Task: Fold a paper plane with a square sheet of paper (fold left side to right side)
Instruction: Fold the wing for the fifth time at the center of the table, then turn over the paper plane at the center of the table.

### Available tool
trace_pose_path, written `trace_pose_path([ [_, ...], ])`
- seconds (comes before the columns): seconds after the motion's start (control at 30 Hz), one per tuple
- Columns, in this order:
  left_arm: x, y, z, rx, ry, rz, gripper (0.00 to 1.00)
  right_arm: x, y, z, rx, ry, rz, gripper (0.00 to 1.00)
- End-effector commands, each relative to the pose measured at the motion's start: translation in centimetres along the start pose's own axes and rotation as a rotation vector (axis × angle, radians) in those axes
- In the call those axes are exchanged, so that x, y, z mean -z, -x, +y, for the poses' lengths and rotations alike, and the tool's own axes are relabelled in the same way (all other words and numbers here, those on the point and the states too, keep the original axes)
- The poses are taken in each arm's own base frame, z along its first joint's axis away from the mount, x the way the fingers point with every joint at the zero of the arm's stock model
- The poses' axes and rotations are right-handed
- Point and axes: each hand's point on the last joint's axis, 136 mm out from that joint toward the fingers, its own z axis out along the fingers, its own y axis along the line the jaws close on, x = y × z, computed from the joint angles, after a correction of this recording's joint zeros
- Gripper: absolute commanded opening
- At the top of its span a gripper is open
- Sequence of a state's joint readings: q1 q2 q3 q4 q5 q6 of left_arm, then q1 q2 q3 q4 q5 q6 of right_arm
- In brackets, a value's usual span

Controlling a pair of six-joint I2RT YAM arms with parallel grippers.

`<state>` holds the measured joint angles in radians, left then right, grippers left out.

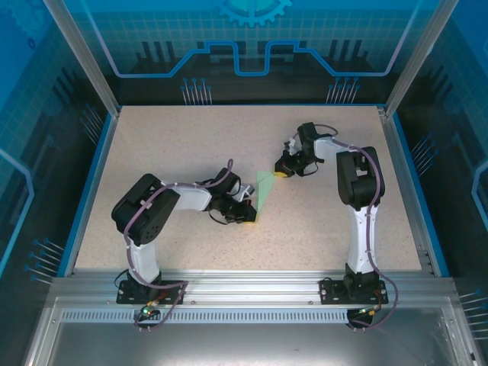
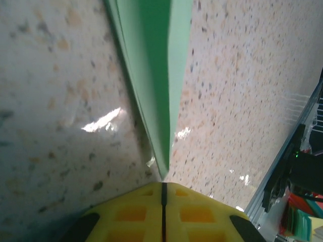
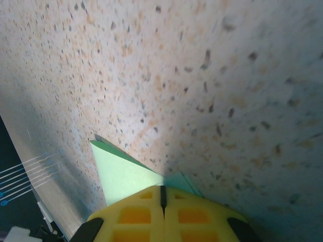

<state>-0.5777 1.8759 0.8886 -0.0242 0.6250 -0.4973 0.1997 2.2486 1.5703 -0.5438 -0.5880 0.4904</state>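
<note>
Examining the top external view, the paper plane [image 1: 264, 194] sits near the middle of the speckled table [image 1: 168, 145], between the two grippers. It is pale mint-green paper folded to a narrow wedge that tapers toward the near edge of the table.

Left gripper [image 1: 249, 217]: positioned at the near, pointed end of the paper, with the arm bent low over the table and reaching in from the left. In the left wrist view the yellow fingers [image 2: 131, 212] are closed pad against pad, with only a thin dark seam between them. The paper plane [image 2: 156, 75] narrows to a point that runs straight into that seam at the gripper [image 2: 163, 184], so the left gripper is clamped on its tip. From there the paper runs away over the table [image 2: 242, 75] as a long green strip with a darker folded edge along its left side.

Right gripper [image 1: 282, 172]: positioned at the far, wider end of the paper. In the right wrist view its yellow fingers [image 3: 197, 217] are likewise closed to a thin seam. A pointed flap of the paper plane [image 3: 121, 174] projects from the gripper [image 3: 162, 187] to the left, and thinner layered edges show to the right, so the right gripper is pinching that end. The table [image 3: 202, 75] lies close behind.
</note>
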Motion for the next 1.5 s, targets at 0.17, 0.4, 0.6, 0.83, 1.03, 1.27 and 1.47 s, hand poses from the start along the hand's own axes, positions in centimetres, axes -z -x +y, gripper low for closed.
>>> trace_pose_path([
  [0.17, 0.7, -5.2, 2.5, 0.098, 0.121, 0.126, 0.09, -0.5, 1.0, -3.1, -0.051, -0.061, -0.024, 0.11],
  [0.4, 4.6, -1.4, -0.5, 0.011, 0.137, -0.057, 0.21, 2.0, 1.9, 1.3, -0.013, 0.095, -0.063, 0.22],
  [0.6, 10.0, 2.3, -2.5, -0.045, 0.229, -0.31, 0.35, 7.7, 2.4, 4.7, 0.068, 0.05, -0.145, 0.4],
  [0.83, 16.3, 4.4, -1.2, 0.015, 0.439, -0.583, 0.63, 10.2, -1.3, 4.0, 0.057, -0.224, -0.164, 0.6],
  [1.03, 19.7, 4.0, 0.7, 0.073, 0.59, -0.694, 0.71, 6.3, -5.9, 4.4, 0.095, -0.418, -0.093, 0.67],
  [1.27, 20.5, 2.9, 1.4, 0.087, 0.613, -0.713, 0.75, 1.7, -7.9, 4.3, 0.116, -0.527, -0.016, 0.66],
  [1.47, 21.0, 2.4, 1.6, 0.084, 0.631, -0.715, 0.75, 0.5, -8.7, 4.3, 0.12, -0.554, 0.018, 0.4],
])
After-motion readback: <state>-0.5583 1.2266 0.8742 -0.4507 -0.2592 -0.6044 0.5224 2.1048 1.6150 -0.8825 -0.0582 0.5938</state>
